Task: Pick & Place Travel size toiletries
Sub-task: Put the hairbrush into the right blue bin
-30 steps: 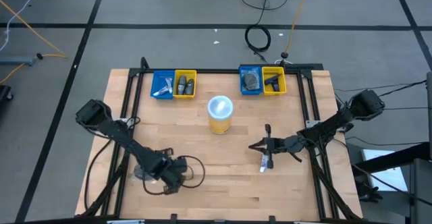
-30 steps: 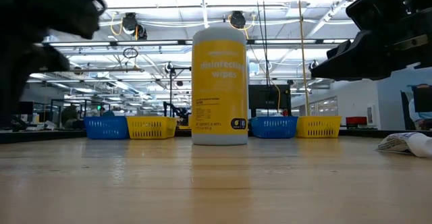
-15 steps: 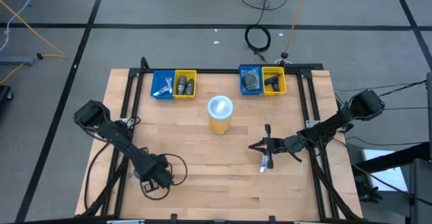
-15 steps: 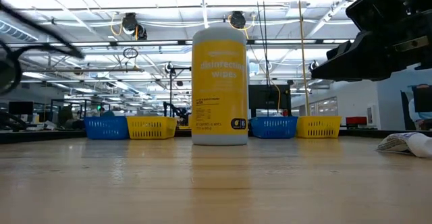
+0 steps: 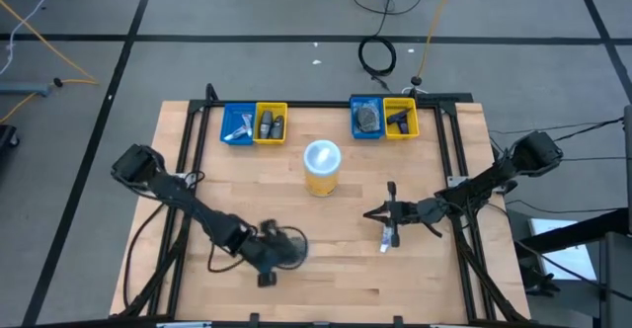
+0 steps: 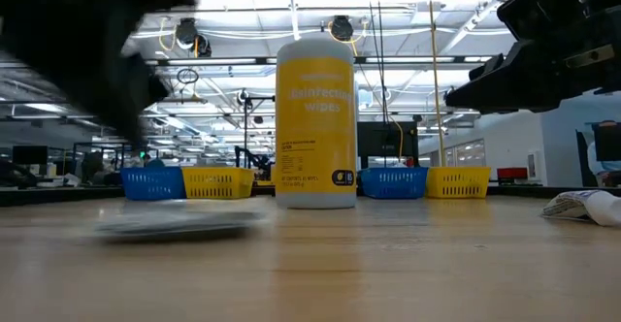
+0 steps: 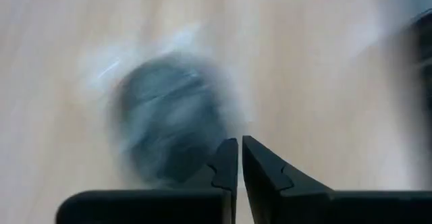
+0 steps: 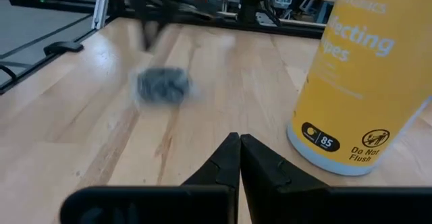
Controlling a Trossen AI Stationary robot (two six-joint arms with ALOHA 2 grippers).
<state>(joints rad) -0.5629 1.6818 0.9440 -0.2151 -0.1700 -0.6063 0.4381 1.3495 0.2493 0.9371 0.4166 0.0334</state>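
Observation:
A dark round disc in clear wrap [image 7: 165, 126] is carried by my left gripper just over the wood table near its front edge, also seen as the disc [image 5: 291, 247] and the disc [image 6: 175, 227]. My left gripper [image 7: 239, 150] is shut, slanting down, with its tips at the disc's edge; in the high view the left gripper [image 5: 271, 257] stands just left of the disc. My right gripper [image 5: 383, 215] hangs shut and nearly level over a white tube [image 5: 387, 237] that lies on the table, and nothing shows between its fingers [image 8: 229, 158]. My left gripper's shut fingertips [image 7: 228, 158] stand at the edge of the disc's clear wrap [image 7: 217, 126], coming down at a slant from the table's left. They hold the wrap. The disc moves with my left gripper.
A tall yellow wipes canister [image 5: 322, 166] stands mid-table. At the far edge sit a blue bin [image 5: 237, 123] and a yellow bin [image 5: 271, 123], then another blue bin [image 5: 366, 118] and yellow bin [image 5: 400, 118], with small items inside. Bare wood lies between the arms.
My left gripper drew back toward the table's left edge, then swung toward the right and tipped downward. The disc, earlier under the arm at the left, is now farther toward the table's right, moving with my left gripper. My right arm has kept still.

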